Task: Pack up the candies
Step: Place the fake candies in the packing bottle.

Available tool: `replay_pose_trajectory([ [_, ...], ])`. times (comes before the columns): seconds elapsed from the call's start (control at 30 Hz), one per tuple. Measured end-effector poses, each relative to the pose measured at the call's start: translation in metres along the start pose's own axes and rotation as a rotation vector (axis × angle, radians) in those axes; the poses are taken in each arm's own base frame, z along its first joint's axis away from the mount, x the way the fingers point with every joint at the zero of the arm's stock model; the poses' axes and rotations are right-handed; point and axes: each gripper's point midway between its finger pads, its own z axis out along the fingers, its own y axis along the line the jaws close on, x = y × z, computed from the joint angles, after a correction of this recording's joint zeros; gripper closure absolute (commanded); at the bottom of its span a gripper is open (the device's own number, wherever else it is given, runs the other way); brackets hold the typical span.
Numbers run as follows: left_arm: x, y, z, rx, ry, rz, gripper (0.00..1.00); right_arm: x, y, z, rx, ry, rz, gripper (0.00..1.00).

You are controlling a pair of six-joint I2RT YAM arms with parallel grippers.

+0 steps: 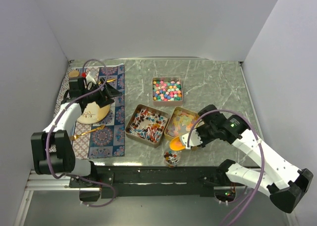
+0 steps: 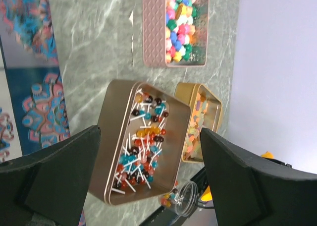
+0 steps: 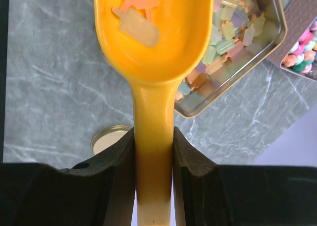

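Right wrist view: your right gripper (image 3: pixel 153 141) is clamped on the handle of an orange scoop (image 3: pixel 158 62). Its bowl carries a few pale candies (image 3: pixel 136 25) just beside an open tin (image 3: pixel 277 32) of the same sweets. A lid (image 3: pixel 106 139) lies on the table at eight o'clock. From above, that tin is one of three holding candies mid-table, and a small, partly filled jar (image 1: pixel 171 158) stands at six o'clock. Your left gripper (image 2: pixel 148 154) hangs wide open, holding nothing, at nine o'clock over a patterned mat (image 1: pixel 106 132). These sweets look light, hard and loose, likely to slide on smooth plastic. Carry them in the scoop, kept level, rather than pinching them.
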Motion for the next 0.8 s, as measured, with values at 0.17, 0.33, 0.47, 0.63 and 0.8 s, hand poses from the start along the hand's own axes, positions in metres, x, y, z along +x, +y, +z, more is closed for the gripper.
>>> replay_pose_trajectory([
  [0.17,0.009,0.001,-0.008,-0.005,-0.014,-0.023,0.12,-0.006,0.007,-0.001,-0.028,0.035,-0.076,1.00],
  [0.33,0.005,-0.013,-0.019,0.024,-0.061,0.017,0.12,-0.008,0.013,0.001,-0.067,0.096,-0.119,1.00],
  [0.47,0.006,-0.018,-0.024,0.041,-0.088,0.029,0.11,-0.008,0.017,0.006,-0.107,0.170,-0.143,1.00],
  [0.63,0.007,-0.020,-0.027,0.054,-0.107,0.030,0.11,-0.007,0.015,0.002,-0.114,0.237,-0.151,1.00],
  [0.8,0.004,-0.026,-0.032,0.072,-0.132,0.038,0.11,-0.006,0.011,-0.001,-0.105,0.293,-0.157,1.00],
])
